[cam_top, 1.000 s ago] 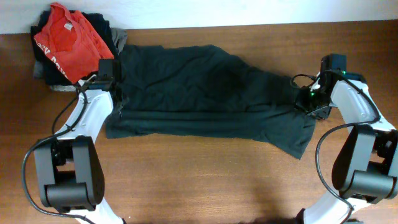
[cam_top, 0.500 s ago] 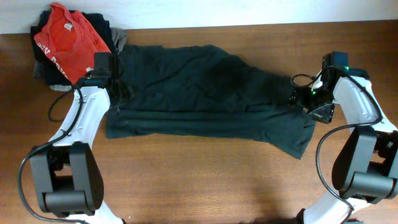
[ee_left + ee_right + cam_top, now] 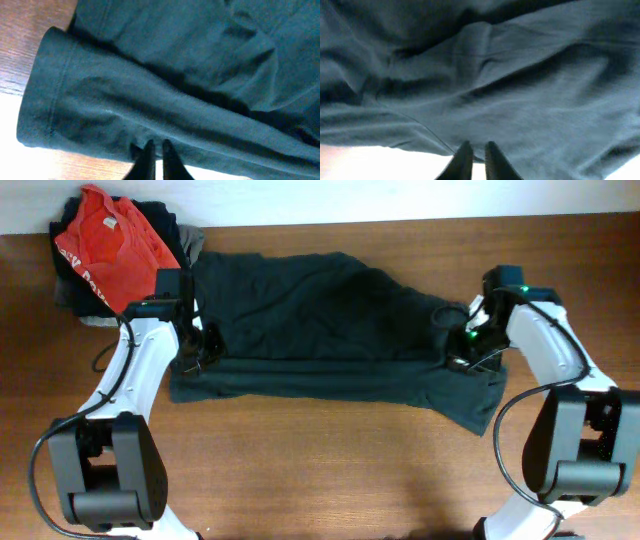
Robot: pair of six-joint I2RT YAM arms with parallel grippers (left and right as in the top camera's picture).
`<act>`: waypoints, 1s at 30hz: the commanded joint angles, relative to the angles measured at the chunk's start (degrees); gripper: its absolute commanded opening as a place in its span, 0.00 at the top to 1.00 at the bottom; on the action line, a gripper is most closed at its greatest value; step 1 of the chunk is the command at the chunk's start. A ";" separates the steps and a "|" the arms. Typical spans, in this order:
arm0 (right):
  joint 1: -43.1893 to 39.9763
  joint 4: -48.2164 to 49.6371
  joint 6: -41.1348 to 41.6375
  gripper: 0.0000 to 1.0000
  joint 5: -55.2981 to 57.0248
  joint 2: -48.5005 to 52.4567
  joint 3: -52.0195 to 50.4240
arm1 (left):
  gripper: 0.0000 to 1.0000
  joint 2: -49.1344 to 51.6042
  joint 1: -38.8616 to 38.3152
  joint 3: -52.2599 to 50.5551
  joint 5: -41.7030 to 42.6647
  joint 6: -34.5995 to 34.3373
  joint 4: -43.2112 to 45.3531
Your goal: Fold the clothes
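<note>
With my left pincer (image 3: 156, 145) empty, I have both fingers drawn almost together above the dark garment (image 3: 330, 330). The cloth lies creased below the tips. Just beyond them a rolled, sleeve-like band of fabric runs off to one side and ends in a stitched hem. Bare wood shows past that hem.

My right pincer (image 3: 476, 146) is closed in the same way, its fingers a narrow slit apart, hovering empty above the garment. Ahead of it I see only rumpled dark cloth in soft ridges.

From above, my left pincer sits near the garment's left end and my right one near its right end. Both are above the long crease that splits the upper body of the cloth from a narrower band along the side nearer my bases.

The garment lies flat on the table (image 3: 330, 480), stretched from left to right and wrinkled all over. Its right near corner sags into a point toward my right base.

At the far left corner of the table a red T-shirt (image 3: 105, 245) lies on top of a pile of darker folded things (image 3: 68, 292). The garment's far left corner lies just beside that pile.
</note>
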 commanded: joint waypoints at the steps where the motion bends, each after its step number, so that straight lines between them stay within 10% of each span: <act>1: 0.76 1.81 0.22 0.96 -0.50 0.35 -1.25 | 0.99 1.86 -0.02 -0.61 1.60 0.52 0.24; 30: -1.22 10.49 6.08 0.96 4.52 7.08 -8.13 | 0.99 12.74 0.04 -0.63 2.16 -0.20 -3.74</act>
